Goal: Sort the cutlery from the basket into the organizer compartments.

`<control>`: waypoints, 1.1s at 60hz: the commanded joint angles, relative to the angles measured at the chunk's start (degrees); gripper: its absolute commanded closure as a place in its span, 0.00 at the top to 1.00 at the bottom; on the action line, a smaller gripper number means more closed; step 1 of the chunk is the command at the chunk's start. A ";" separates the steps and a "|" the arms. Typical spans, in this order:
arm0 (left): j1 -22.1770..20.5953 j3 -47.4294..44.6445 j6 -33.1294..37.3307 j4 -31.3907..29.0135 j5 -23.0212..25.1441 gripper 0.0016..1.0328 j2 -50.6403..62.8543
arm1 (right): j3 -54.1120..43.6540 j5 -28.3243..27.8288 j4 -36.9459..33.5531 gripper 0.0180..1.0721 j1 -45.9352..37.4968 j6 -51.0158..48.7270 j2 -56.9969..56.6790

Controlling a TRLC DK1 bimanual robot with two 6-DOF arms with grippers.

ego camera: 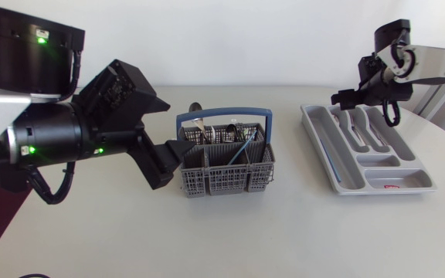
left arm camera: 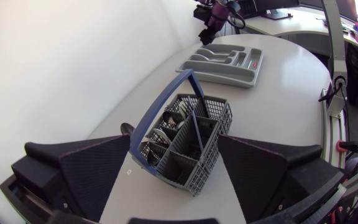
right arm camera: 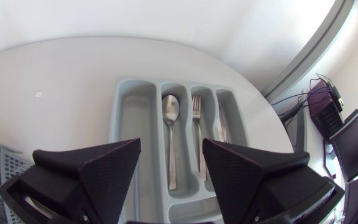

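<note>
Cutlery point(ego camera: 238, 137) first: lower the matte black left gripper point(left arm camera: 174, 155), spread wide and empty, over the grey mesh basket with the blue hoop handle point(ego camera: 226, 179) at its three o'clock, pinch one upright piece inside and lift straight up. Leave the matte black right gripper point(right arm camera: 171, 162), also agape and empty, above the light grey plastic organizer tray point(right arm camera: 132, 118) at the basket's three o'clock. Count one steel spoon point(right arm camera: 170, 137), one fork point(right arm camera: 197, 130) and one likely knife point(right arm camera: 221, 127) there, each in its own slot; cannot tally the basket's jumble.
</note>
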 commanded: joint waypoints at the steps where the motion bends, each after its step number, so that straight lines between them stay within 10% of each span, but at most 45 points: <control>1: -1.09 -0.53 0.45 1.44 -0.92 0.94 1.59 | -6.58 -2.59 0.63 0.71 1.66 -0.97 -7.40; 66: -10.50 11.16 -5.61 14.01 -15.95 0.81 31.03 | -31.10 -20.43 -2.80 0.71 17.92 5.09 -39.31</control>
